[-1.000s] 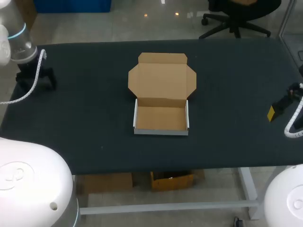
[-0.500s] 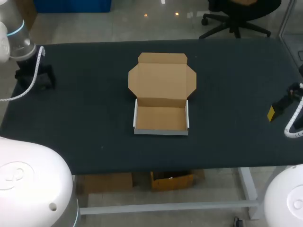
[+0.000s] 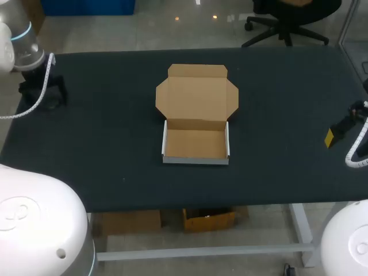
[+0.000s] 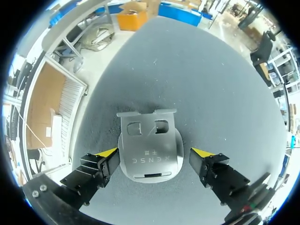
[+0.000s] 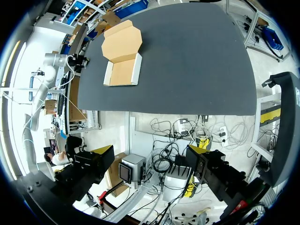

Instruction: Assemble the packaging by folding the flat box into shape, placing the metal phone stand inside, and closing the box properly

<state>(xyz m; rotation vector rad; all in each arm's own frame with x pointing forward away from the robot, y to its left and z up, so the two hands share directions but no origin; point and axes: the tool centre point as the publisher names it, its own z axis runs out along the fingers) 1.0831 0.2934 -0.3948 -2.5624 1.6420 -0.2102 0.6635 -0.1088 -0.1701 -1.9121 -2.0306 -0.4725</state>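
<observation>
Left arm has edged slightly toward the far edge of the dark table (image 3: 287, 115). Left pincer (image 4: 154, 153) released, astride the silver metal phone stand (image 4: 149, 150), not yet clamping it. Brown cardboard box (image 3: 195, 118) mid-table, tray formed, lid open. Right pincer (image 5: 151, 150) released, off the table. I'd descend centred and clench evenly across the stand's base.

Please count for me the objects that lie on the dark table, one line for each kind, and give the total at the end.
Cardboard box: 1
Metal phone stand: 1
Total: 2
</observation>
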